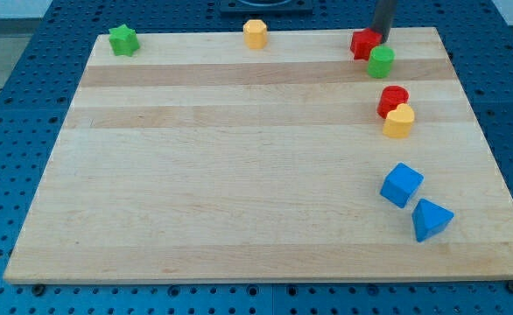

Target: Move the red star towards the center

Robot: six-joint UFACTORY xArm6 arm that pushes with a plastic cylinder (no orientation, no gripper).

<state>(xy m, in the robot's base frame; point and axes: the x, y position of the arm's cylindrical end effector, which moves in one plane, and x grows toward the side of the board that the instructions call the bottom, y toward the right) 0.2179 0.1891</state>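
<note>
The red star (362,44) lies at the view's top right, near the board's top edge. My tip (382,38) touches or nearly touches its right side; the dark rod rises from there out of the view's top. A green cylinder-like block (381,62) sits just below and right of the red star, touching it or nearly so.
A red cylinder (393,99) and a yellow heart-like block (399,122) sit together on the right. A blue cube (402,185) and a blue triangle (431,219) lie lower right. A green star (123,39) is top left, a yellow block (255,34) top centre. The wooden board (239,175) lies on a blue perforated table.
</note>
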